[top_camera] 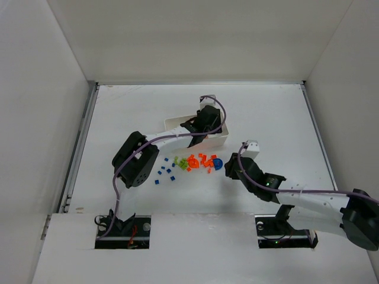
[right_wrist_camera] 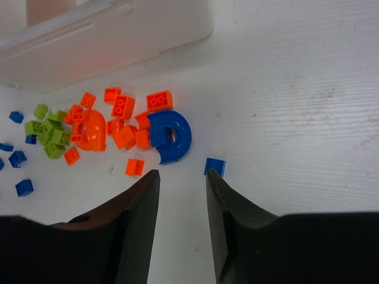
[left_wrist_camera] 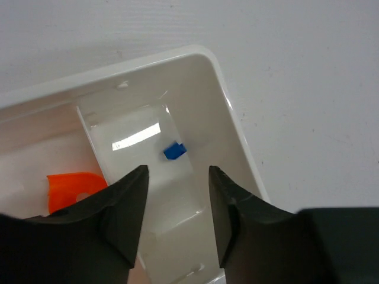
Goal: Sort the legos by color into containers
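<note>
Left gripper [left_wrist_camera: 177, 173] has its jaws apart with nothing between them, hanging over the end compartment of the white tray [left_wrist_camera: 234, 121]. One blue brick [left_wrist_camera: 174, 151] sits on that compartment's floor, just ahead of the gap. An orange curved piece [left_wrist_camera: 70, 188] is in the next compartment, off the left jaw.

Right gripper [right_wrist_camera: 182, 174] is spread too, empty. A blue arch piece [right_wrist_camera: 173, 137] lies just ahead of the gap, a small blue cube [right_wrist_camera: 215, 166] by the right jaw tip, orange bricks [right_wrist_camera: 121, 112] ahead-left, lime green bricks [right_wrist_camera: 48, 131] further left.
</note>
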